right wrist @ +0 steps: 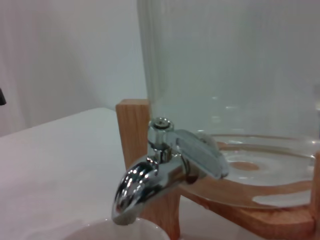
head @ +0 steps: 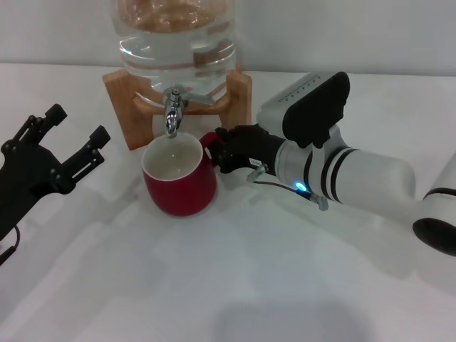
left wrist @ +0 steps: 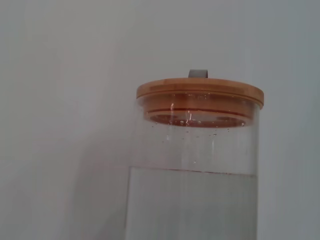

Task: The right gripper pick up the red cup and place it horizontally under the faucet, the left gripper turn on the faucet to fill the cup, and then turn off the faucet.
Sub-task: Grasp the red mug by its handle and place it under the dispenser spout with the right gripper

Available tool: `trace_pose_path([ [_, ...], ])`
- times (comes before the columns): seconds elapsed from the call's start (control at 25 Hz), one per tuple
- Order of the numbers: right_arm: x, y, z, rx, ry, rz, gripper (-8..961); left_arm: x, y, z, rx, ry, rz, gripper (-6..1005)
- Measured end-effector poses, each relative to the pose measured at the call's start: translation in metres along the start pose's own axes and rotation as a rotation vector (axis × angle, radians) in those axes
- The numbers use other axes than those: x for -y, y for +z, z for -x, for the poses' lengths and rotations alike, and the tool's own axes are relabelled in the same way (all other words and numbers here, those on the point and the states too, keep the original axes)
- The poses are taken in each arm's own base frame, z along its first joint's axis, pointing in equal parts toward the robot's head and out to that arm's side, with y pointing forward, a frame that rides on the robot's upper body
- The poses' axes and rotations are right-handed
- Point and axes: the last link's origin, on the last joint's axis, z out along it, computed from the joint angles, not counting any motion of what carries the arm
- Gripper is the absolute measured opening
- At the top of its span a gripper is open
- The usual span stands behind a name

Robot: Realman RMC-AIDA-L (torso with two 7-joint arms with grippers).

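Upright, glossy dark-red ceramic cup sits directly beneath the small chrome faucet. White-armed right gripper is pinched on its handle. Black left gripper, prongs spread, hovers well apart. Clear water jug on wooden stand behind.

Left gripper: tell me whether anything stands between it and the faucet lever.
Nothing visible does. The left gripper hangs open over bare table on the robot's left. The faucet sits on the jug's front, its spout over the red cup, which the right gripper holds by the handle on the right side.
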Motion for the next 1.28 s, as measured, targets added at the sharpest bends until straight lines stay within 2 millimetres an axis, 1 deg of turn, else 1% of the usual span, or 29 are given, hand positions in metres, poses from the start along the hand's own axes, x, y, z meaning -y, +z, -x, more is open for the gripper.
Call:
trace_pose_path([
  [0.32,0.002,0.001,0.001,0.001,0.006,-0.005,193,0.000,0.000,0.000,0.000,0.000,0.000,886],
  [0.72,0.011,-0.003,-0.008,-0.012,0.034,-0.039,192,-0.004,0.002,0.002,-0.001,0.000,0.012,886],
  [1.28,0.006,-0.004,-0.014,-0.029,0.009,-0.019,193,-0.007,0.002,0.004,-0.001,-0.005,0.019,886],
])
